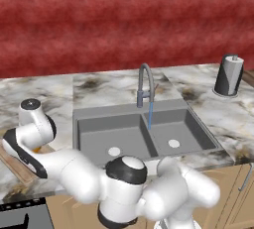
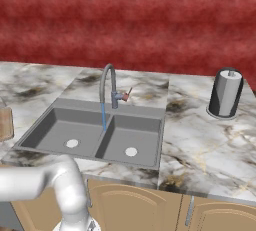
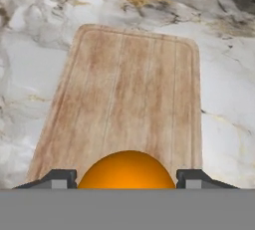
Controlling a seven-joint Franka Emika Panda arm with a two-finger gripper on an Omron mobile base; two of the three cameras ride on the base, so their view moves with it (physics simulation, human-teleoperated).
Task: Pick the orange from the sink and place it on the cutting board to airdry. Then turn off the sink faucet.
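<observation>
Orange (image 3: 127,170) sits right between my two fingertips, so my gripper (image 3: 127,179) is clamped on it, one tip on each side of the ball. I'm hanging over the cutting board (image 3: 124,94), near its closest short edge, with marble counter (image 3: 224,99) all around it. Can't tell if the orange touches the wood. Off to my right the sink (image 1: 144,134) has both basins bare, and the sink faucet (image 1: 145,85) runs a thin blue stream.

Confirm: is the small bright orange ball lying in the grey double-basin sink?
No: the orange sits between the gripper fingertips, over the wooden cutting board.
</observation>
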